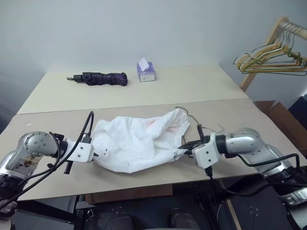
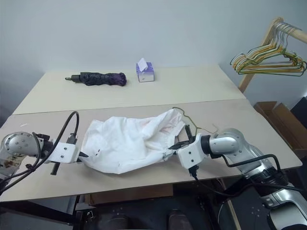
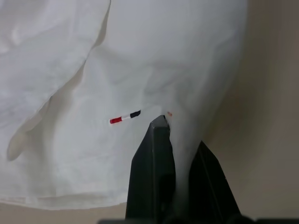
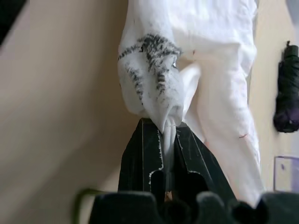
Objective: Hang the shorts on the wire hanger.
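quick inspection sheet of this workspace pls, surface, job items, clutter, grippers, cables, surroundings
surface: two beige tables butted together.
job's things: crumpled white cloth shorts on the near table; thin grey-olive wire hanger partly under their right side.
clutter: folded dark purple umbrella and white-and-purple tissue box on the far table.
grippers: left gripper and right gripper each shut on the shorts' cloth.
cables: black cables looping at both wrists.
surroundings: coloured hangers on a wooden rail, cardboard box at right.
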Robot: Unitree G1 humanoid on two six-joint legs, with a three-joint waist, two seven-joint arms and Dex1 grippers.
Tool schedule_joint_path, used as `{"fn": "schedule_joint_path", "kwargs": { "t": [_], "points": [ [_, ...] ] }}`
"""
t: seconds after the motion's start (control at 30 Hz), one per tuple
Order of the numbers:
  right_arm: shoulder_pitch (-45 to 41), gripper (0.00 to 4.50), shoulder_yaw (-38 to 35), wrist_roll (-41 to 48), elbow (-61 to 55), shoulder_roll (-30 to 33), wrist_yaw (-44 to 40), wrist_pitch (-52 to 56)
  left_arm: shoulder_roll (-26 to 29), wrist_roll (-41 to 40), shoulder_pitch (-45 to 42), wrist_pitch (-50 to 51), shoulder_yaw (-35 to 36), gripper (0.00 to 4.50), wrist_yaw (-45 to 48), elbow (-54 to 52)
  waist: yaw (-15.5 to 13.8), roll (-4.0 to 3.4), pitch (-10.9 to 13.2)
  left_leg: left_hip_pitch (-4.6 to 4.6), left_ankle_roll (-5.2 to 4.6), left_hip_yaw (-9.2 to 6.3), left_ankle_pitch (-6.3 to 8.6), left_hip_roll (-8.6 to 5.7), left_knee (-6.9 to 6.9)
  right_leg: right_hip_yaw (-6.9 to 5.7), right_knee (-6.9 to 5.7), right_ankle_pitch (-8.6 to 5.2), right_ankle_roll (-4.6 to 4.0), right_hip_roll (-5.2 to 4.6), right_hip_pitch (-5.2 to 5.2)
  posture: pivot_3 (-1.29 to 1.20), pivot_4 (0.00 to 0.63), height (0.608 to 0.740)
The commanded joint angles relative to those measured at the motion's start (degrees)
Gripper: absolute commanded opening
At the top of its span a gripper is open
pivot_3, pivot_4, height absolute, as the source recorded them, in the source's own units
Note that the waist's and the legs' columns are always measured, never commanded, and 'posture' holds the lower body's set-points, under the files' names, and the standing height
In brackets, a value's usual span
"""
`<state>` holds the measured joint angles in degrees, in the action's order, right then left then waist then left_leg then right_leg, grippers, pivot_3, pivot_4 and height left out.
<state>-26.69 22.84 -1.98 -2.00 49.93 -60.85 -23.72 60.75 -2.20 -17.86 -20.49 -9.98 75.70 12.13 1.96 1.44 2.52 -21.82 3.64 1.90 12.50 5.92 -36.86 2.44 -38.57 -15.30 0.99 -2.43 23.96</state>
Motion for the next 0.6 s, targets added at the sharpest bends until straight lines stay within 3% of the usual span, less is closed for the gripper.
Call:
{"fn": "schedule_joint_path", "kwargs": {
  "t": [0.03, 0.2, 0.3, 0.43, 0.6],
  "points": [
    [-6.21, 0.00, -3.04, 3.07, 2.87, -2.68, -1.83, 2.60, -3.80, 0.19, -6.18, 1.52, 1.41, 0.05, -3.43, 2.59, 0.22, 0.00, 0.00, 0.02, -0.01, 0.00, -0.01, 0.00, -0.01, 0.00, 0.00, 0.00, 0.01, 0.00, -0.03, -0.01, 0.000, 0.740],
    [-20.70, 0.00, -5.07, -2.52, 18.76, -10.83, 5.96, 2.08, -13.08, 7.05, -23.56, 5.47, 2.31, 0.05, -19.34, 15.99, 0.28, 0.07, -0.01, -0.09, -0.03, -0.03, -0.02, -0.02, -0.04, -0.02, 0.00, 0.23, -0.32, 0.02, 0.02, 0.02, 0.000, 0.740],
    [-34.07, 0.00, -5.40, -14.19, 35.69, -16.70, 28.16, 1.65, -17.84, 16.12, -38.43, 6.40, 1.45, 0.05, -39.64, 29.37, 0.35, 0.10, 0.00, -0.26, -0.04, -0.09, -0.02, -0.07, -0.05, -0.02, 0.02, 0.26, -0.31, 0.02, 0.17, 0.03, 0.000, 0.740],
    [-49.99, 0.00, -5.84, -24.78, 54.80, -22.86, 65.34, 1.20, -22.17, 25.19, -58.24, 6.57, 1.10, 0.05, -76.24, 47.04, 0.33, 0.13, 0.02, -0.61, -0.03, -0.10, -0.02, -0.13, 0.07, -0.01, 0.07, 0.29, -0.29, -0.04, 0.57, 0.03, 0.000, 0.740],
    [-55.87, 0.00, -4.89, -30.82, 63.79, -23.59, 90.61, -6.85, -21.94, 30.36, -67.50, -1.66, -0.96, 0.05, -96.34, 54.53, -0.22, 0.13, 0.00, -1.18, -0.04, -0.09, 0.01, -0.19, 0.48, 0.05, 0.04, 0.27, -0.25, -0.10, 1.21, 0.03, 0.000, 0.740]
  ]
}}
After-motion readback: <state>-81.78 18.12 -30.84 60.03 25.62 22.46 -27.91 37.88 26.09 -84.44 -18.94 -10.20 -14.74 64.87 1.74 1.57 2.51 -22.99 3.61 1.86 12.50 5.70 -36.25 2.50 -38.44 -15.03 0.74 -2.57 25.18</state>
